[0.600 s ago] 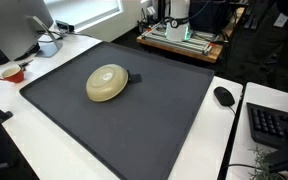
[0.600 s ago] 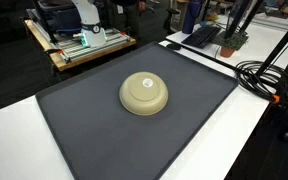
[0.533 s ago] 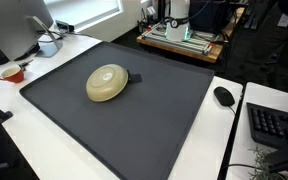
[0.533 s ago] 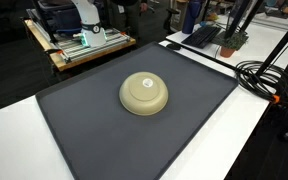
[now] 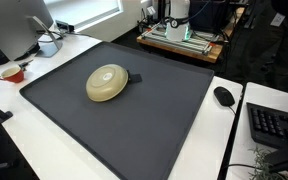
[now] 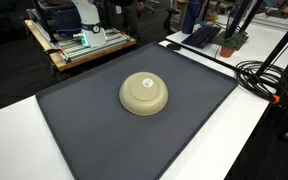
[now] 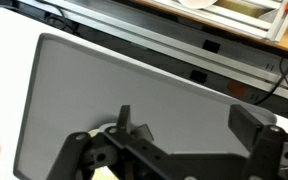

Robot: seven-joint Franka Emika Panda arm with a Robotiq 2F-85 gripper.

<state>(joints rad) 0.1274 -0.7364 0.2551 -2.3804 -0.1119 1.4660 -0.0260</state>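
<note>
Grey matting (image 7: 134, 80) fills my wrist view beneath the gripper (image 7: 189, 140), its jaws spread wide and empty. Beside one finger, at the bottom edge, a pale sliver seems to be the overturned cream bowl (image 5: 107, 83), which sits mid-mat in both exterior views, unmoved since half a second ago.

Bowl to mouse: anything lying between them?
Between the bowl and the mouse there is a small dark object beside the bowl, then bare dark mat, then the white desk edge, in an exterior view. The small dark object is unclear.
</note>
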